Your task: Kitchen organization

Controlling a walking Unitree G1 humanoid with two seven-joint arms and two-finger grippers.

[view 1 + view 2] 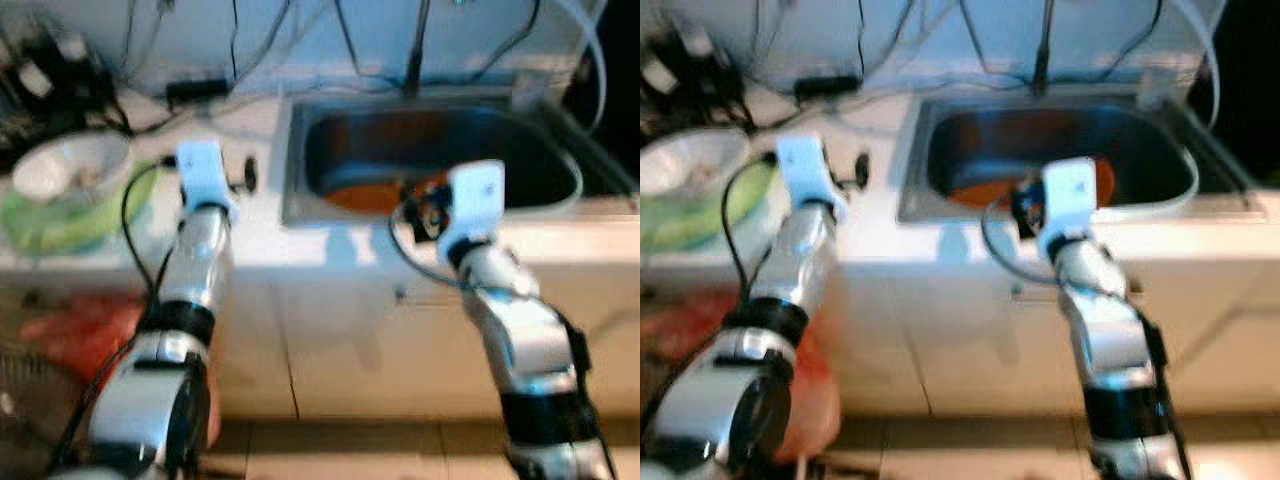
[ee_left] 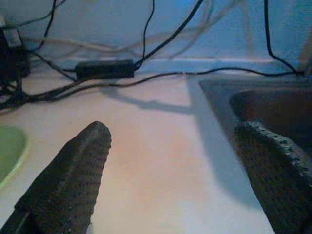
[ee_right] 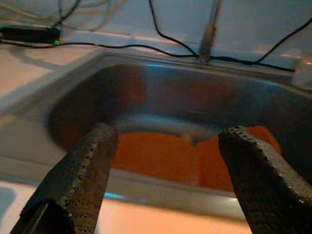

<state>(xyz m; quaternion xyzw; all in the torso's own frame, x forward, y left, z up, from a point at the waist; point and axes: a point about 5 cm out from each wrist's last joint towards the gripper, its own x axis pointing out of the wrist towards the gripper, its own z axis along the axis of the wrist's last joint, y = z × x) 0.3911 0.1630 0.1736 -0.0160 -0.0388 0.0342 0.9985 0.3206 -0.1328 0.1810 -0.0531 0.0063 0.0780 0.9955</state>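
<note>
orange mat lies in the sink; my right hand hangs open over its rim, left hand open above the surface; cables could snag.

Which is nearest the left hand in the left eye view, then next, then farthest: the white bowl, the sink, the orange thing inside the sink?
From the left hand, open over the counter:
1. Sink, its rim just to the hand's right.
2. White bowl, to the hand's left; nearly as close as the sink rim, hard to call.
3. Orange thing, on the sink's floor, clearly farthest.
</note>
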